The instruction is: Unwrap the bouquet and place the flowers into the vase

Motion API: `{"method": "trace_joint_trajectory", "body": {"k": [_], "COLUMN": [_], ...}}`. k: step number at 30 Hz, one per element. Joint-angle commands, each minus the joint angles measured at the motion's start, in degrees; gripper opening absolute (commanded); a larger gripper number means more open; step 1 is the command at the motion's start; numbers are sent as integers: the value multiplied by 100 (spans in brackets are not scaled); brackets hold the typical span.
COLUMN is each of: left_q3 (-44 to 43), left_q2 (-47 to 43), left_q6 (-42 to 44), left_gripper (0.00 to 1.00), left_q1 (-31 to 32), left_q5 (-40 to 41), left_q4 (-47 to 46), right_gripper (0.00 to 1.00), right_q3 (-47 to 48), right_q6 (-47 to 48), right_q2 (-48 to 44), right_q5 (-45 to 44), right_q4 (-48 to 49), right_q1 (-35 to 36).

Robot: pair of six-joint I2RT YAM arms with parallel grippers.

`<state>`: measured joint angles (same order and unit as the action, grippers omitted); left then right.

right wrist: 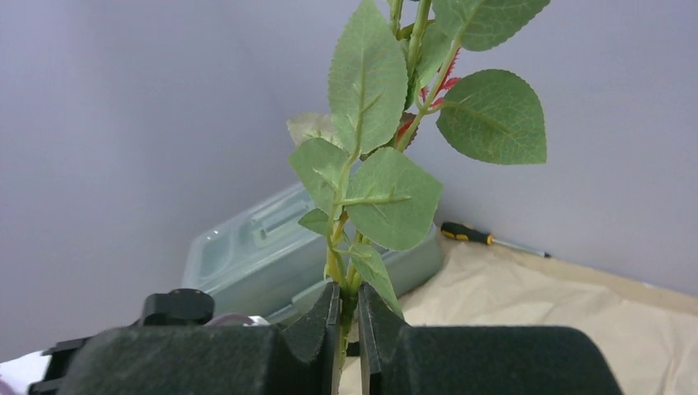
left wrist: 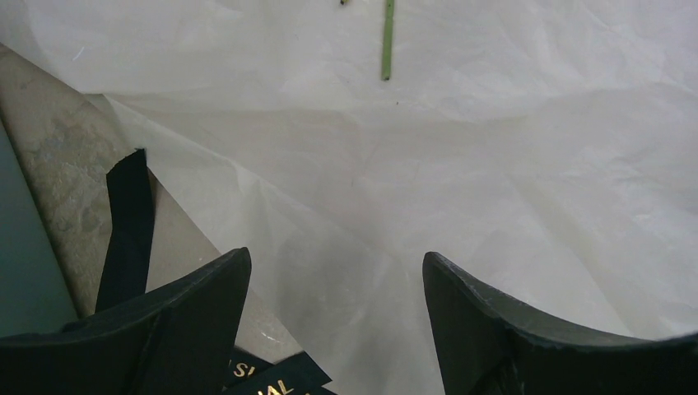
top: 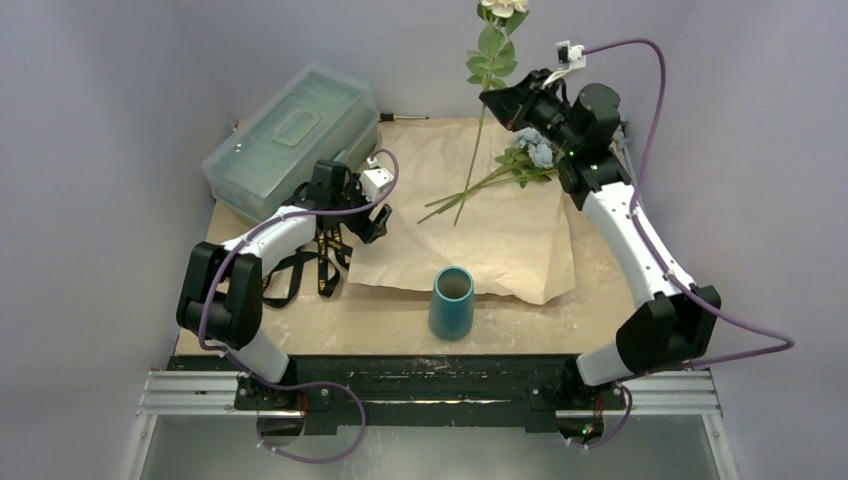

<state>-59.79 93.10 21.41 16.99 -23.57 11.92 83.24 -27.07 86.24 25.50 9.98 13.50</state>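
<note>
The kraft paper lies unfolded flat on the table. On it rest blue-blossomed flowers, their stems pointing left. My right gripper is raised above them, shut on the green stem of a cream rose that stands upright. The right wrist view shows that leafy stem pinched in the right gripper. My left gripper hangs open over the paper's left edge, and in its own view the left gripper has nothing between its fingers. The teal vase stands upright in front of the paper.
The black gold-lettered ribbon lies loose under the left arm, and the ribbon shows beside the left finger. A translucent grey-green toolbox sits at the back left. A screwdriver lies by the back wall.
</note>
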Motion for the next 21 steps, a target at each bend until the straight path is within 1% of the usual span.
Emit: {"method": "trace_joint_trajectory", "body": {"k": [1, 4, 9, 16, 21], "left_q3": [-176, -138, -31, 313, 362], "left_q2": [-143, -246, -473, -823, -1004], "left_q6": [-308, -359, -466, -752, -753], "left_gripper": [77, 79, 80, 80, 80], "left_q1": [-29, -29, -31, -29, -29], "left_q5": [-178, -210, -232, -258, -235], "left_q4": [-214, -229, -273, -397, -217], "right_gripper": [0, 0, 0, 0, 0], "right_q3": [-83, -191, -387, -980, -1293], "right_q6": [141, 132, -77, -393, -518], "right_q2": [-518, -936, -1530, -2334, -2570], "right_q5": [475, 780, 1453, 1524, 1638], "right_q4": [490, 626, 915, 1098, 1354], "right_q1": [1, 2, 4, 20, 72]}}
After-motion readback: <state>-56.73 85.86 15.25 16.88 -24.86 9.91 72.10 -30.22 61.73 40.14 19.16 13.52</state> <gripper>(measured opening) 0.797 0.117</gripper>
